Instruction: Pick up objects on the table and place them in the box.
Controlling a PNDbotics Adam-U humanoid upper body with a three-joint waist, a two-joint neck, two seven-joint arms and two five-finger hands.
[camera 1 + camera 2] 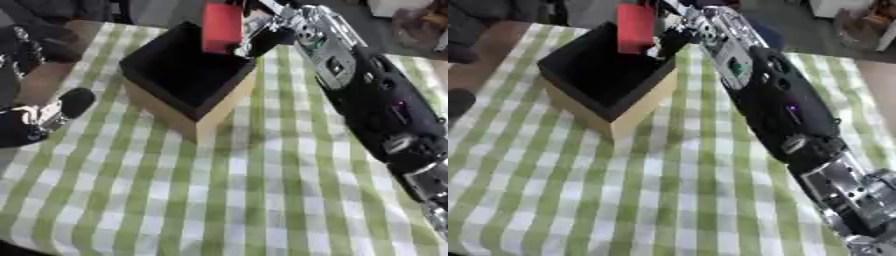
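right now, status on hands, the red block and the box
Right hand shut on red block, held over the box. Left hand idle at left edge. Nothing in the way.

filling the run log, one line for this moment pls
right robot hand: holds red block over box | left robot hand: idle | block not released

Upright red block [221, 27] over black-lined wooden box [188, 75].

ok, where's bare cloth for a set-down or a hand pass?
Free: the checked cloth in front of the box, between left hand and right forearm. Crowded: the box's far rim, where the right hand holds the red block.
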